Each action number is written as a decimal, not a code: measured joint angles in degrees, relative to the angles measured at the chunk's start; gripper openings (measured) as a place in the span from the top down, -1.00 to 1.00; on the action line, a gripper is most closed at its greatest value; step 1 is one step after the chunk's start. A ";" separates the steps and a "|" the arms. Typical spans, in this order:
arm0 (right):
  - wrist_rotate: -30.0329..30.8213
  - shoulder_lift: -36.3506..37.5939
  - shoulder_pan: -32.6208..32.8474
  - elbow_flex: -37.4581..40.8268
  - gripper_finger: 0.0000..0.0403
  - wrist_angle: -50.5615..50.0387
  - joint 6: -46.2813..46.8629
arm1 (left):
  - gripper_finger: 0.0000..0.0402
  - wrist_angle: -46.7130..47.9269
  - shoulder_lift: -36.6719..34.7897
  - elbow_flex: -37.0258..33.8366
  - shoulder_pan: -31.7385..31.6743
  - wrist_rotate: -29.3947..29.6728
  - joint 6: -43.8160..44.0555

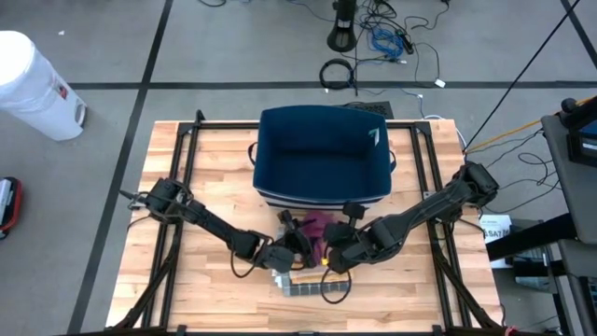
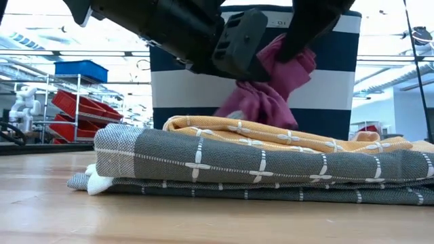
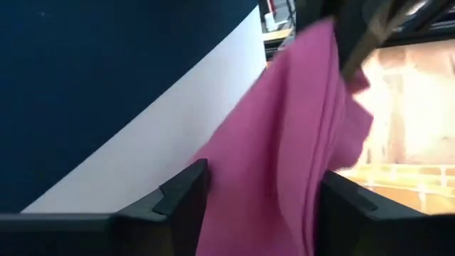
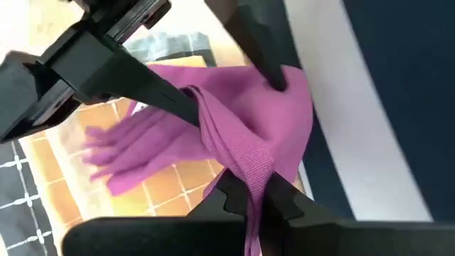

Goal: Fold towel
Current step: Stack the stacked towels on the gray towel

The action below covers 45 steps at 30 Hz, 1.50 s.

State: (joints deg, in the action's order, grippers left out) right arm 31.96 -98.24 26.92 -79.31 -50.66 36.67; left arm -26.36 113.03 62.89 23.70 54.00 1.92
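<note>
While right end effector grips pink towel, folded stack beneath.

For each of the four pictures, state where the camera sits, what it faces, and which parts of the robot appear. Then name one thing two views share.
High: overhead, looking down on table, both arms, blue bin.
Low: table height, facing folded grey towel; arms above.
Left wrist: left gripper around pink towel.
Right wrist: right gripper pinching it.
Shared: the pink towel appears in both wrist views.
</note>
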 joint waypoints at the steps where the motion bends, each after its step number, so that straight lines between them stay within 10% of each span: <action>1: 0.44 0.47 0.27 0.00 1.00 -0.42 0.27 | -0.02 0.01 0.00 0.00 0.01 0.62 -0.62; 27: -4.04 3.80 5.48 -0.02 1.00 -11.46 -4.37 | 0.93 12.62 -5.52 0.00 5.98 6.08 -26.64; 45: -4.87 -1.75 5.77 -0.06 1.00 -10.44 -15.44 | 0.98 22.39 -5.53 0.04 7.80 4.73 -31.15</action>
State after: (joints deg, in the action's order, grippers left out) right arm 27.09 -99.99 32.69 -79.36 -61.10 21.23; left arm -3.97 107.50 62.94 31.50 58.72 -29.24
